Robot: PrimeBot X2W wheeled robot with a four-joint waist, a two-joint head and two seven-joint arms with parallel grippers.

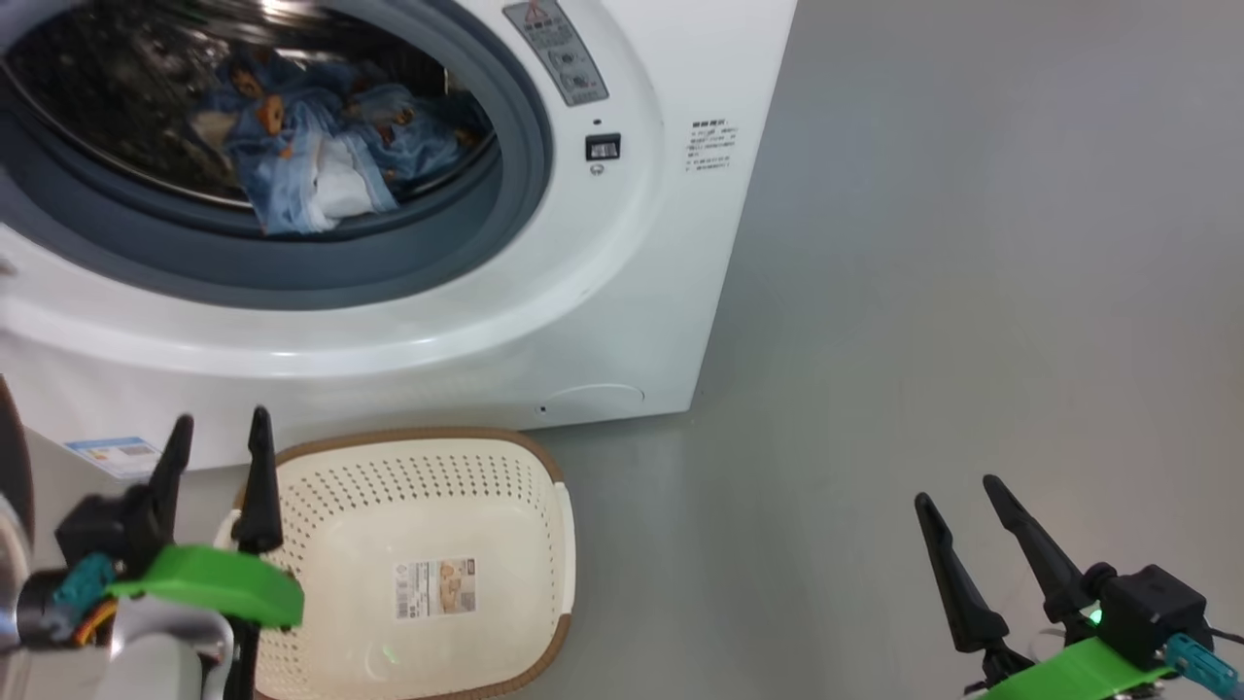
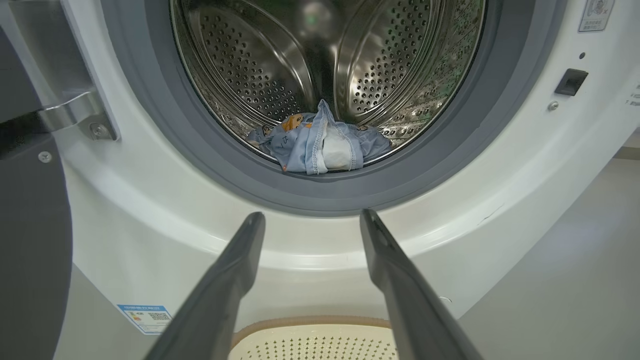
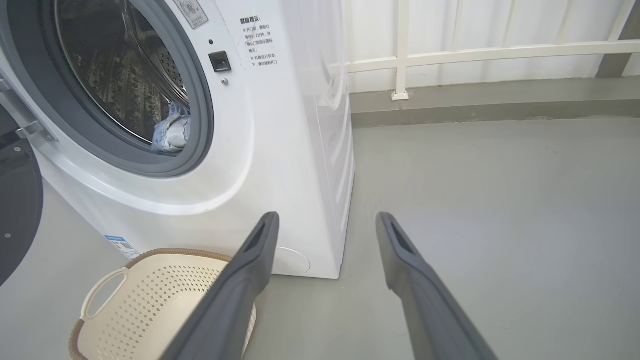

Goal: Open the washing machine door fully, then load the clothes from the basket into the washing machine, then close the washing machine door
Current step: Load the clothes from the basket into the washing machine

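Your left tool point(image 1: 222, 418) hangs wide open, holding nothing, over the cream perforated plastic basket point(image 1: 505, 467); your right tool point(image 1: 956, 488) is likewise spread and unloaded above the grey floor point(image 1: 972, 292). The light-blue bear-print clothes point(image 1: 311, 165) lie in the big white front-loading washing machine point(image 1: 671, 243), its glossy black round door point(image 2: 30, 240) swung open.

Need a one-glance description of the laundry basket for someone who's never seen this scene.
Find the big white washing machine. On the grey floor at its front foot sits the basket: cream plastic, perforated sides, brown rim, a paper label on its bare bottom.
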